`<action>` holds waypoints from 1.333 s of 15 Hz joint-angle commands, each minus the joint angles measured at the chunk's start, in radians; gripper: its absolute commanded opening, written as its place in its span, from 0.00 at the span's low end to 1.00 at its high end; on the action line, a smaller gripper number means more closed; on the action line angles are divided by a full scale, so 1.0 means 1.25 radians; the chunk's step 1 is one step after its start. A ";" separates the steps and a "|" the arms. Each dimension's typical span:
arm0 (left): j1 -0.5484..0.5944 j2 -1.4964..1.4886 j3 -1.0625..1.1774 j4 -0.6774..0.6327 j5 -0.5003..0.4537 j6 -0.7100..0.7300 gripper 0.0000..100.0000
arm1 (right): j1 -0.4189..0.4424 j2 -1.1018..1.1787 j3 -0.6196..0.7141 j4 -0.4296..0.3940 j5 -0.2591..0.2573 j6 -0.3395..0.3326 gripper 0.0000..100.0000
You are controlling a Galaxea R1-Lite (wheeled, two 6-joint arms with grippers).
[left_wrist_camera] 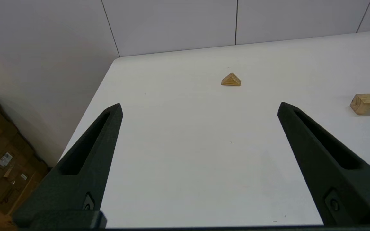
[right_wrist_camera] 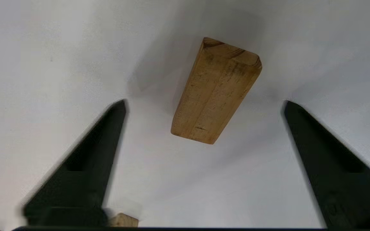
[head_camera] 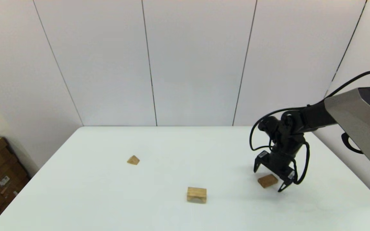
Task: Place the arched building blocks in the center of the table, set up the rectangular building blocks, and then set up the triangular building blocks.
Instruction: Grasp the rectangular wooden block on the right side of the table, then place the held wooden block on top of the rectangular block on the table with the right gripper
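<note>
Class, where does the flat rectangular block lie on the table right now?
In the head view, the rectangular block lies flat on the table's right side, between the open right gripper's fingers, right of the arched block.

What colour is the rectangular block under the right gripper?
Tan-brown wood with darker grain, clearest in right wrist view: rectangular block.

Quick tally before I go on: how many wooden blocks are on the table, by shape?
Arched block: 1
Rectangular slab, lying between the open right pincer's fingers: 1
Triangular block: 1
Total: 3 blocks
</note>
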 commanded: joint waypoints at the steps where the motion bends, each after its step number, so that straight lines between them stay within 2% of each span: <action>1: 0.001 0.001 0.000 0.000 -0.001 0.000 1.00 | 0.001 0.007 -0.001 0.004 -0.001 0.003 0.00; 6: 0.001 0.001 0.000 0.000 -0.001 0.000 1.00 | 0.003 0.015 -0.011 0.004 -0.027 0.005 0.00; 9: 0.001 0.001 0.001 0.000 0.001 0.000 1.00 | 0.001 0.011 -0.011 0.005 -0.027 0.006 0.00; 13: 0.001 0.001 0.001 0.000 0.001 0.000 1.00 | 0.011 -0.092 -0.009 -0.001 -0.026 -0.015 0.00; 16: 0.001 0.001 0.000 -0.001 0.001 -0.011 1.00 | 0.038 -0.178 -0.009 -0.001 -0.026 -0.146 0.00; 20: 0.001 0.001 0.000 -0.001 0.002 -0.022 1.00 | 0.070 -0.226 -0.009 0.002 -0.022 -0.371 0.00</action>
